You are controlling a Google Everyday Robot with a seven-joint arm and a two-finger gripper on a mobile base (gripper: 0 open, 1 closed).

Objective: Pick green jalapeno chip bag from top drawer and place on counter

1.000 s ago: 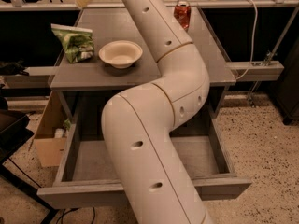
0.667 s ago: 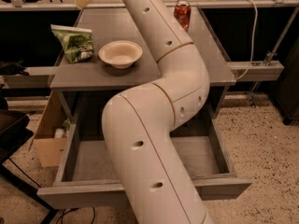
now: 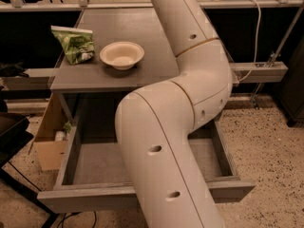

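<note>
The green jalapeno chip bag (image 3: 73, 44) lies on the left side of the grey counter (image 3: 142, 23), just left of a white bowl (image 3: 122, 54). The top drawer (image 3: 142, 196) stands pulled open below the counter, and the part of its floor that shows is bare. My thick white arm (image 3: 175, 127) rises from the bottom of the view across the drawer and counter and leaves the frame at the top. My gripper is out of view past the top edge. The arm hides the right middle of the drawer and part of the counter.
A tan cardboard box (image 3: 50, 137) with small items stands on the floor left of the drawer. Pale metal rails (image 3: 259, 72) run out on both sides of the cabinet. A dark object (image 3: 12, 132) sits at the left edge. The floor is speckled.
The upper arm has swung to the right and now covers the red can. The tan tip seen at the top edge above the bag has left the view. The bag and bowl have not moved.
</note>
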